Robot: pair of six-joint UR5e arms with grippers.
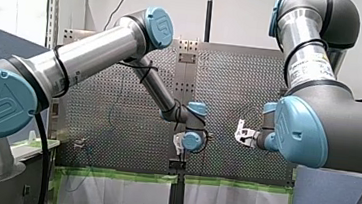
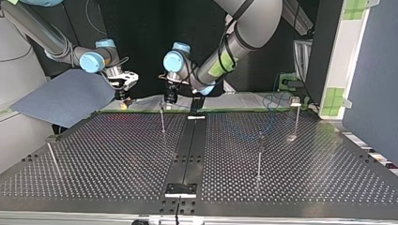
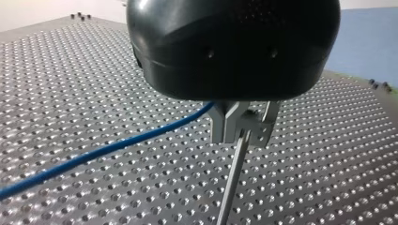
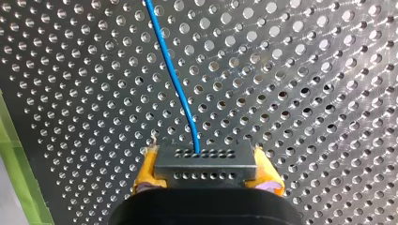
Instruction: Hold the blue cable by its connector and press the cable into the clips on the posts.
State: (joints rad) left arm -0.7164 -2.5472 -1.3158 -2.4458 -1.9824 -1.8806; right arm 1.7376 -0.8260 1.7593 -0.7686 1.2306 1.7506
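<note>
In the right wrist view my right gripper (image 4: 206, 170) is shut with its yellow pads (image 4: 146, 169) on the black connector (image 4: 205, 161). The blue cable (image 4: 174, 79) leaves the connector and runs ahead over the perforated plate. In the left wrist view my left gripper (image 3: 241, 130) has its metal fingers shut on the blue cable (image 3: 117, 146), right above the top of a thin post (image 3: 231, 185). In the top view my left gripper (image 2: 170, 98) hangs over the post (image 2: 162, 119) near the far edge. My right gripper (image 2: 124, 99) is to its left, beyond the table's edge.
More thin posts stand on the perforated table (image 2: 117, 154): one at the top view's left (image 2: 51, 157), one right of the middle (image 2: 259, 157), one at the far right (image 2: 296, 117). A dark centre rail (image 2: 187, 150) runs towards the camera. Slack blue cable (image 2: 270, 101) lies at the far right.
</note>
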